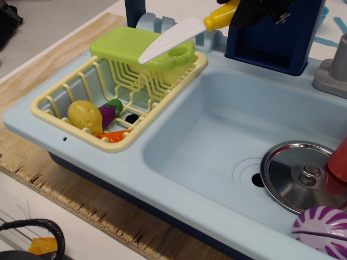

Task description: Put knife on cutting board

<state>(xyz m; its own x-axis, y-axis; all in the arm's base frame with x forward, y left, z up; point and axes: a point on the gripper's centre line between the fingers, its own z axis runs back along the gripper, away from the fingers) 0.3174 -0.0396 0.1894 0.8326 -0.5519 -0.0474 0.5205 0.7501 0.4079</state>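
Fingers (255, 11) clamped on yellow handle of knife (176, 35), white blade slanting over right end of cutting board (130, 46).

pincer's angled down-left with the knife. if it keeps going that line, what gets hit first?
Most likely the cutting board: the knife held by the pincer leads, its blade tip already over the board's top. Depth is unclear from this single view, so contact height is a guess.

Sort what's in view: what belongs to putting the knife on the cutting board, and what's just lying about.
Belongs to the job:
knife
cutting board
gripper, holding the knife's yellow handle

Just lying about:
dish rack
toy potato
pot lid
purple striped ball
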